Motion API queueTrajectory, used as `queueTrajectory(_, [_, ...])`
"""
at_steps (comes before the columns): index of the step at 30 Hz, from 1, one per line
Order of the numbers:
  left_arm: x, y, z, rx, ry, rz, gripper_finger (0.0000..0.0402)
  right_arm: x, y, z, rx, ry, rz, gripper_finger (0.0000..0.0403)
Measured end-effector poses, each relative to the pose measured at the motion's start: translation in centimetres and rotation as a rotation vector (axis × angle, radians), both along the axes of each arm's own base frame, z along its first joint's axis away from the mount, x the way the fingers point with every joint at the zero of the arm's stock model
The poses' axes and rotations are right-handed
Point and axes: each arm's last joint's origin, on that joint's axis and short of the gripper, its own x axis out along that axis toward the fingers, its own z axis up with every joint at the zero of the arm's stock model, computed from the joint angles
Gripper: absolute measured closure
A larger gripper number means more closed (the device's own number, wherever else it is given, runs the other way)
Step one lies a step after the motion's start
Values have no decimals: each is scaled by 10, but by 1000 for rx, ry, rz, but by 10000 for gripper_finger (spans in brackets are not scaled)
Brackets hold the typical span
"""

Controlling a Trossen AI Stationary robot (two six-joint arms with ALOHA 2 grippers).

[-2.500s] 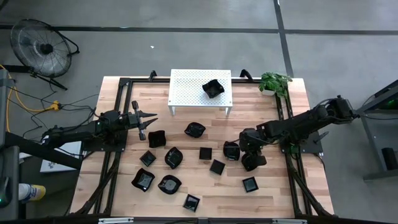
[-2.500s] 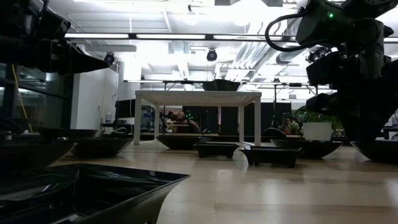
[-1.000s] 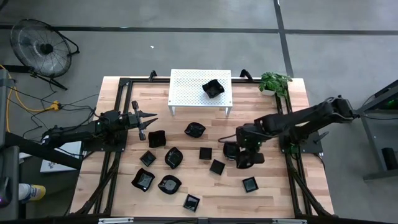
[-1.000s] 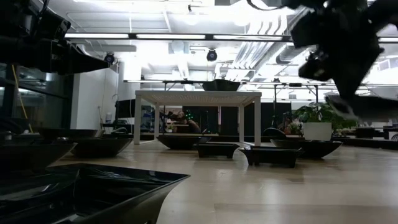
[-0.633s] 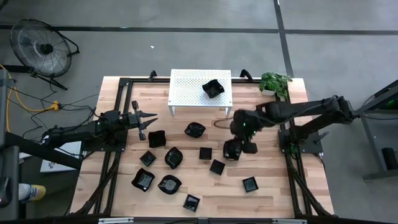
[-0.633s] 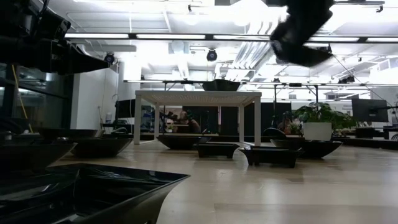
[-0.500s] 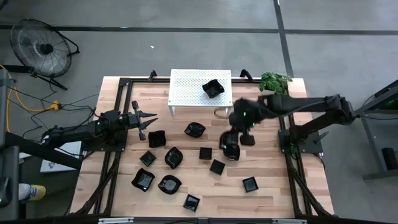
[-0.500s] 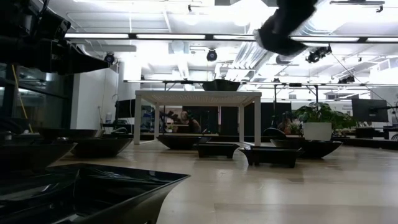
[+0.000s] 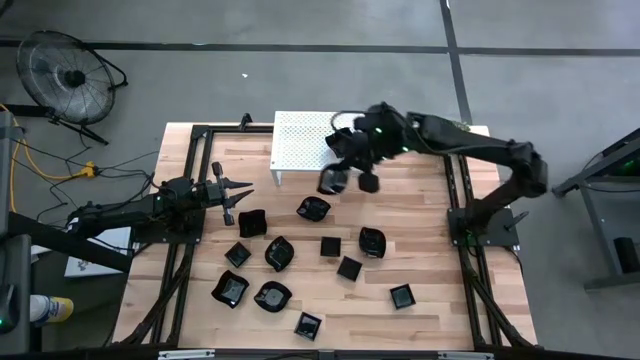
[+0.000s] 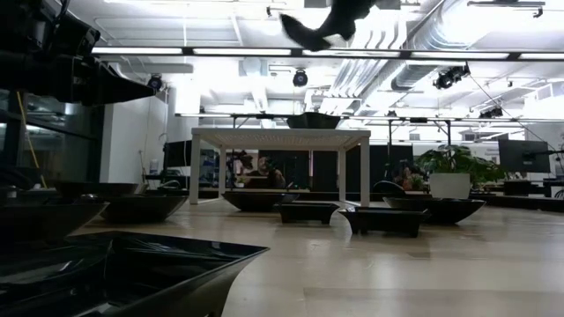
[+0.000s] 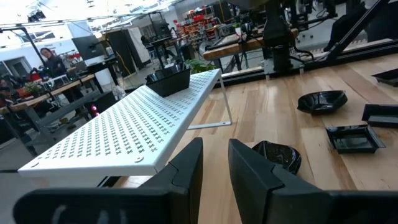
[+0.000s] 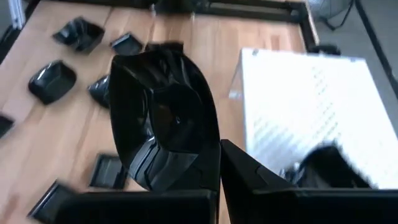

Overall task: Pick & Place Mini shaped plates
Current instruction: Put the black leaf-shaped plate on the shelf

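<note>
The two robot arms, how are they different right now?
The right gripper is shut on a mini plate, up in the air by the white stand. The left gripper holds nothing, its fingers a little apart, well above the table's left side. Both are dark with two fingers.

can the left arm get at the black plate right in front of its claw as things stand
Probably yes. The left claw hovers just short of the plate, fingers slightly apart, with bare wood between them. The right claw is off by the white stand, holding another plate.
</note>
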Motion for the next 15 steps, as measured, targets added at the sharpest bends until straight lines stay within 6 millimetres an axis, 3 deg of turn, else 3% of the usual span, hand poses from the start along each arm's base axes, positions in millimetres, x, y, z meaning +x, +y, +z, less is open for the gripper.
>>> queueTrajectory(6, [0, 0, 0, 0, 0, 0, 328, 46, -31, 2, 15, -23, -39, 403])
queueTrajectory(10, [0, 0, 0, 0, 0, 0, 328, 72, -56, -3, 91, -32, -195, 403])
queueTrajectory(15, [0, 0, 0, 0, 0, 0, 328, 89, -91, -20, 239, -11, -359, 403])
